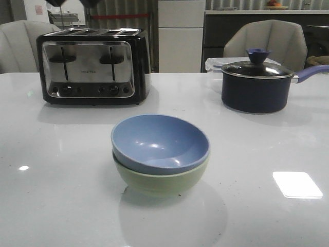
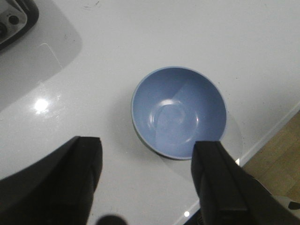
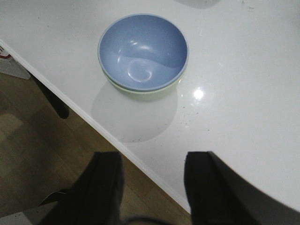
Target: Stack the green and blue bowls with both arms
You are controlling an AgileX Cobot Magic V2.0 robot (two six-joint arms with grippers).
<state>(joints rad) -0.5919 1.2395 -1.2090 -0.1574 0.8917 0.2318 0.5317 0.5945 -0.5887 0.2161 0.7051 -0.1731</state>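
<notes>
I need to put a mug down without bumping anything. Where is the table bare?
Bare patches: left and right of the stacked blue bowl and green bowl, and the strip between them and the toaster. The back right is crowded by the saucepan.

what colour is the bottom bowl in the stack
Pale green bowl, under the blue bowl; clearest in the front view.

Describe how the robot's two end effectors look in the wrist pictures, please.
Only the fingers show. The left end effector has two black, matte, broad fingers with flat, angular faces. The right end effector looks the same: two dark, blocky fingers. No cables, labels or markings are visible on either. The front view shows neither.
</notes>
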